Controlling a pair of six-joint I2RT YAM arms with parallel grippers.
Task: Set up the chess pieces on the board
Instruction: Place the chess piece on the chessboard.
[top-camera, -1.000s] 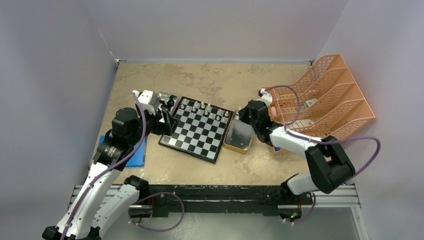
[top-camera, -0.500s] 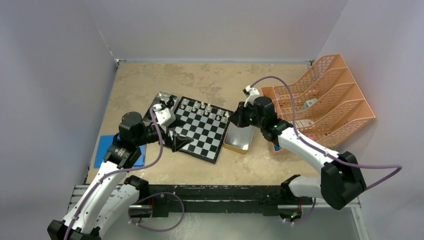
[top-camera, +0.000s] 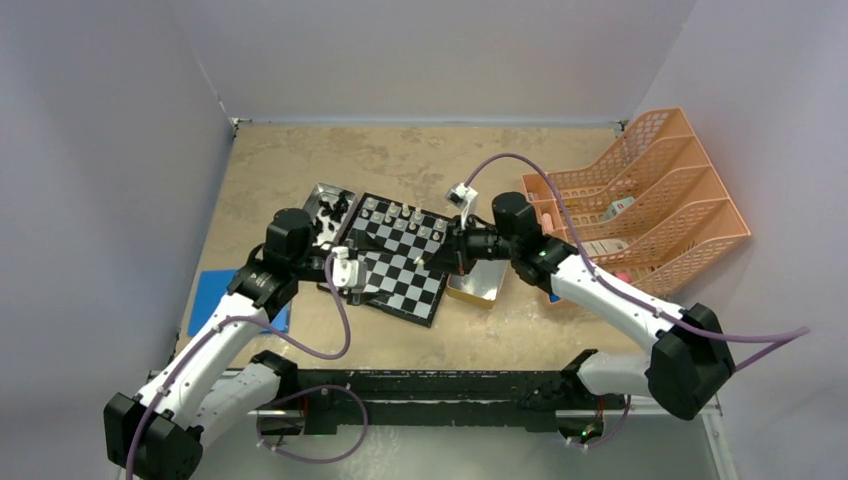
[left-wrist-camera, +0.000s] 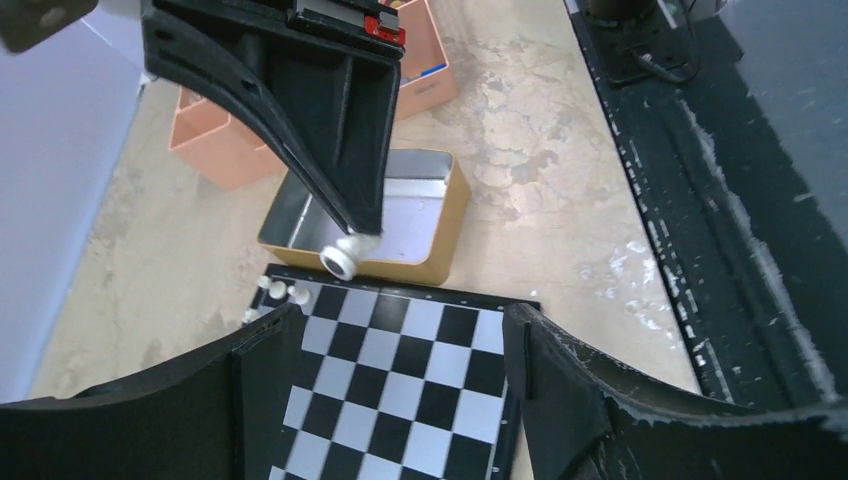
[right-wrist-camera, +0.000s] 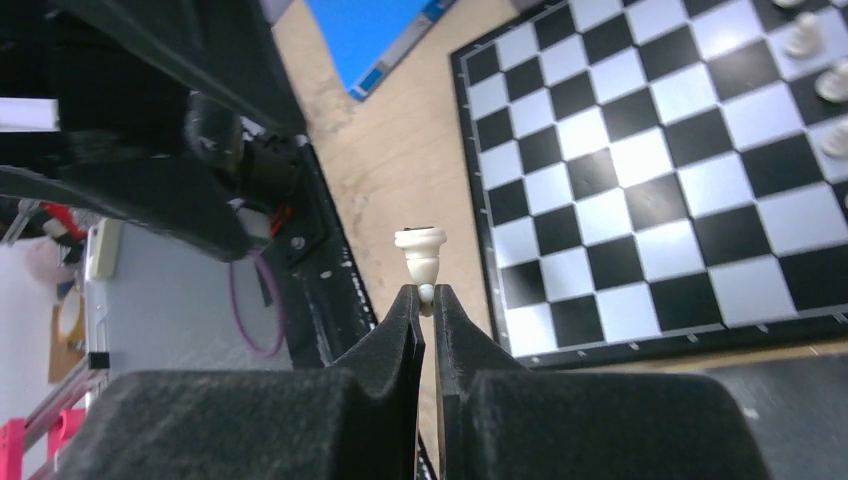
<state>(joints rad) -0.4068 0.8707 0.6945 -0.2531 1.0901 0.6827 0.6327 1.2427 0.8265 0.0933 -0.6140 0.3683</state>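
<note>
A flat square board (top-camera: 400, 268) of glossy black and silvery-white checks, edged by a thin black rim, is seen lying askew at the middle of the mottled tan table (top-camera: 420, 160). A row of small turned cream-white pieces (top-camera: 405, 214) is set along the board's far edge. A cluster of black pieces (top-camera: 332, 205) is kept in a shallow silvery metal tray (top-camera: 318, 192) that touches the board's far left corner. A rectangular tin (top-camera: 470, 292) with brass-coloured walls and a bright metal floor is placed just beside the board's right edge. An orange plastic mesh rack (top-camera: 650, 190) with slanted tiers is stood at the table's right edge, and a flat blue pad (top-camera: 212, 300) is laid near the left edge.

The right gripper (right-wrist-camera: 426, 296) is pressed together on the rounded end of a single cream-white piece (right-wrist-camera: 421, 252), which is held in the air with its flat disc base pointing away from the matte black fingers (right-wrist-camera: 400, 330). From the left wrist, that piece is seen over the board's edge next to the tin. The left gripper (left-wrist-camera: 395, 330) is spread wide above the board's near left part, and nothing is held between its coarse black fingers (left-wrist-camera: 560, 390).
</note>
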